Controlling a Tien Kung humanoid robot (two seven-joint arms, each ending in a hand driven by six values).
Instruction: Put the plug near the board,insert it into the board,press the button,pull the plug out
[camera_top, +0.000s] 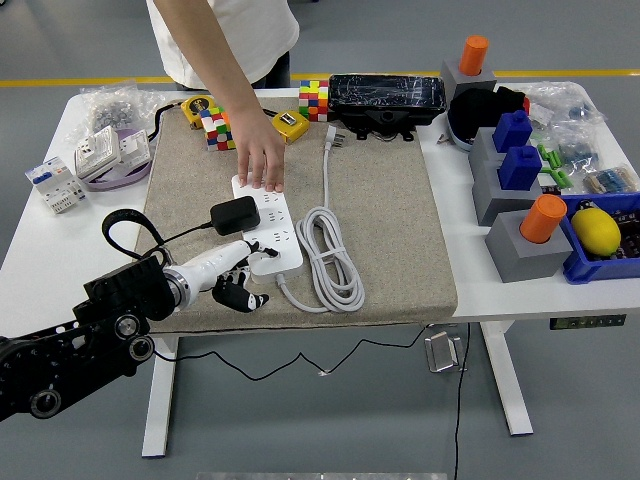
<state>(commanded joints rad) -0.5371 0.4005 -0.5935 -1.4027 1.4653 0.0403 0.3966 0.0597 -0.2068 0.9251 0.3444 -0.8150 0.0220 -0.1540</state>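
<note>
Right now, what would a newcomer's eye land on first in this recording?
A person's hand presses on the far end of the white power strip on the grey mat. The robot's left hand hovers at the strip's near end, beside the black plug.

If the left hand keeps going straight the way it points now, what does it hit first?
Most likely the white power strip, at its near end; the left hand points up-right toward it. The black plug sits just left of that line. Depth is unclear.

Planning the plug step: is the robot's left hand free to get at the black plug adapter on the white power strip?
Probably yes. The left hand sits just below the black plug adapter, nothing between them; the person's hand presses the white power strip's far end only.
</note>
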